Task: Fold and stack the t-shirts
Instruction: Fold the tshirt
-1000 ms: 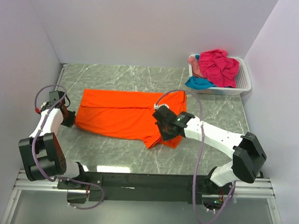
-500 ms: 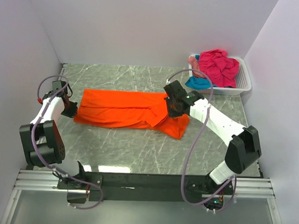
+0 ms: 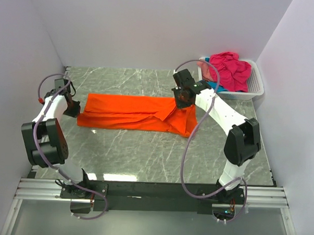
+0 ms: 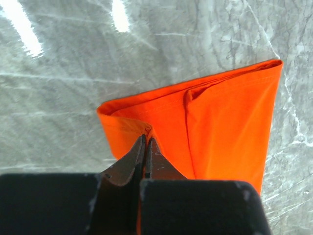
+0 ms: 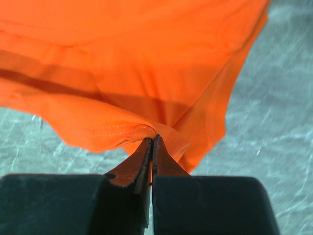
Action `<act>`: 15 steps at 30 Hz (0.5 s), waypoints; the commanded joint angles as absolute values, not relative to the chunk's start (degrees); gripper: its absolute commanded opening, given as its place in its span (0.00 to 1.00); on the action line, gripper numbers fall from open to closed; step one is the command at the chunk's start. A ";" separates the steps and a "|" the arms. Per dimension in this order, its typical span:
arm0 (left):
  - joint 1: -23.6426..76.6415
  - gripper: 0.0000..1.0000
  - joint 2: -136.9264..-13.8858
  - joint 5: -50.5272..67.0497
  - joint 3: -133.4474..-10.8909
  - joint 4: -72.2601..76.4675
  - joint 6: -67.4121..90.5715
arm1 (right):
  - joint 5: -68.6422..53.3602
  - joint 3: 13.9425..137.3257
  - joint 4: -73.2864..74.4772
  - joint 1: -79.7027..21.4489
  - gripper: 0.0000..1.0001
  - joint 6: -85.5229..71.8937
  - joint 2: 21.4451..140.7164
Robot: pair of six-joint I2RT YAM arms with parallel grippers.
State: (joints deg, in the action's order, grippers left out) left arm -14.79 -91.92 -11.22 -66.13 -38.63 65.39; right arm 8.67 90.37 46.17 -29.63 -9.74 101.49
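Pinching the orange t-shirt (image 3: 128,114) at both ends, with left gripper (image 4: 145,143) clamped tight on a folded corner and right gripper (image 5: 152,141) clamped tight on a bunched hem. Judged held thus to keep cloth taut while folding one long edge over. Lying between the grippers, long axis running from one to the other.

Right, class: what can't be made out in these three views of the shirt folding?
Top view: fingertips of left gripper and right gripper, hidden under their own wrists.
Basket: how many shirts lie under the magenta shirt; the right arm partly covers the teal shirt.
Wrist views: most of the orange shirt, cut off by frame edges.
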 commanded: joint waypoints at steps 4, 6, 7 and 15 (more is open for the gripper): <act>-14.41 0.01 -94.74 -11.78 -68.65 -35.42 64.77 | 8.18 99.04 46.32 -26.72 0.00 -1.42 107.57; -14.24 0.01 -95.36 -11.69 -68.55 -34.02 64.60 | 8.00 102.03 45.62 -25.93 0.00 2.80 110.37; -14.15 0.01 -95.80 -11.34 -68.73 -33.40 64.43 | 8.17 103.35 45.79 -25.75 0.00 4.20 111.52; -13.01 0.23 -101.60 -10.46 -72.15 -32.61 63.45 | 7.73 109.95 42.72 -24.87 0.08 21.52 120.58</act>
